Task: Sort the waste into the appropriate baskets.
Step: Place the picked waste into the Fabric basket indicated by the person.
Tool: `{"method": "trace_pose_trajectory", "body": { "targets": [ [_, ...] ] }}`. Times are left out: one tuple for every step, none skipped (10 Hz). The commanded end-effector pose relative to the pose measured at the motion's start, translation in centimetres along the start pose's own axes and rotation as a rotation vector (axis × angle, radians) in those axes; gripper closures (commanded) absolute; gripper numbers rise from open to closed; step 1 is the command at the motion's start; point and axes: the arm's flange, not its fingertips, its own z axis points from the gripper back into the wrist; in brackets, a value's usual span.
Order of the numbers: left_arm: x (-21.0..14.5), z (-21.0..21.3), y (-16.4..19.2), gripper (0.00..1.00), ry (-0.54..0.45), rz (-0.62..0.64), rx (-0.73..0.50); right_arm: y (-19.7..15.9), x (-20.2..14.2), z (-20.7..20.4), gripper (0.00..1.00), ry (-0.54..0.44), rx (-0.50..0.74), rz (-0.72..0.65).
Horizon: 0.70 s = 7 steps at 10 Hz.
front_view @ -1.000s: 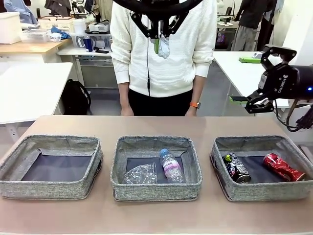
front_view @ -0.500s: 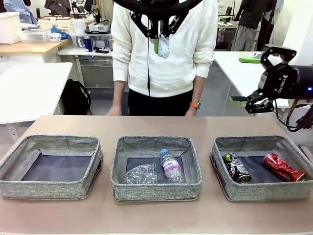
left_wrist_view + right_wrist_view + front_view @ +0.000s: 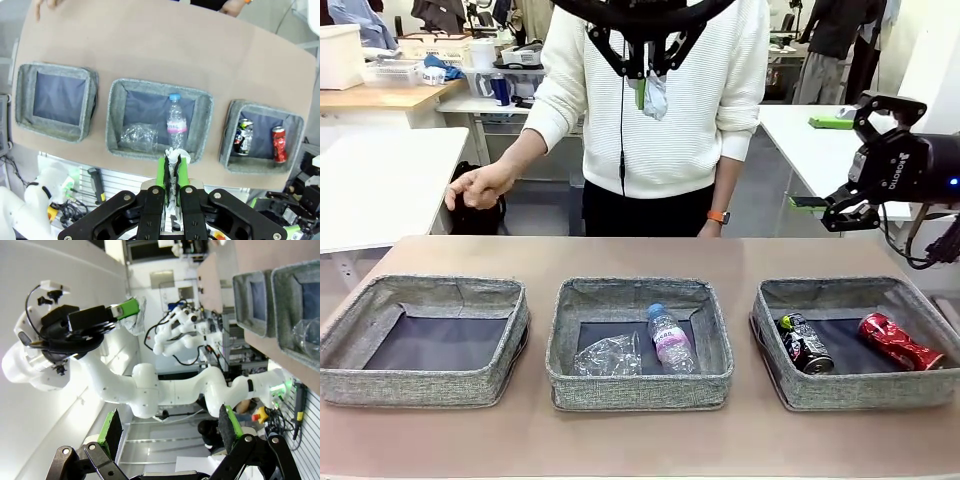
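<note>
My left gripper hangs high above the middle basket, shut on a white paper wad. From the left wrist view the wad sticks out between the green pads. In the middle basket lie crumpled clear plastic and a clear bottle with a pink label and blue cap. A dark can and a red crushed can rest in the right basket. Nothing lies in the left basket. Off the table's far right, my right gripper is open and holds nothing.
A person in a white sweater stands at the far side, one hand raised beyond the far left corner of the table. White tables stand behind on both sides. Bare tabletop runs in front of and behind the baskets.
The person's hand has risen from the table's far edge and swung out to the left. Neither arm has moved, and the wad stays in the left gripper.
</note>
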Motion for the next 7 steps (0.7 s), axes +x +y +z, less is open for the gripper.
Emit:
{"method": "trace_pose_trajectory", "body": {
  "targets": [
    [-0.29, -0.01, 0.61, 0.91, -0.009, 0.005, 0.007, 0.30, 0.08, -0.19, 0.00, -0.002, 0.028, 0.007],
    [-0.29, -0.01, 0.61, 0.91, -0.009, 0.005, 0.007, 0.30, 0.08, -0.19, 0.00, -0.002, 0.028, 0.007],
    [-0.29, -0.01, 0.61, 0.91, -0.009, 0.005, 0.007, 0.30, 0.08, -0.19, 0.00, -0.002, 0.028, 0.007],
    [-0.29, -0.01, 0.61, 0.91, -0.009, 0.005, 0.007, 0.30, 0.08, -0.19, 0.00, -0.002, 0.028, 0.007],
    [-0.29, -0.01, 0.61, 0.91, -0.009, 0.005, 0.007, 0.30, 0.08, -0.19, 0.00, -0.002, 0.028, 0.007],
    [-0.29, -0.01, 0.61, 0.91, -0.009, 0.005, 0.007, 0.30, 0.08, -0.19, 0.00, -0.002, 0.028, 0.007],
    [-0.29, -0.01, 0.61, 0.91, -0.009, 0.005, 0.007, 0.30, 0.08, -0.19, 0.00, -0.002, 0.028, 0.007]
  ]
}}
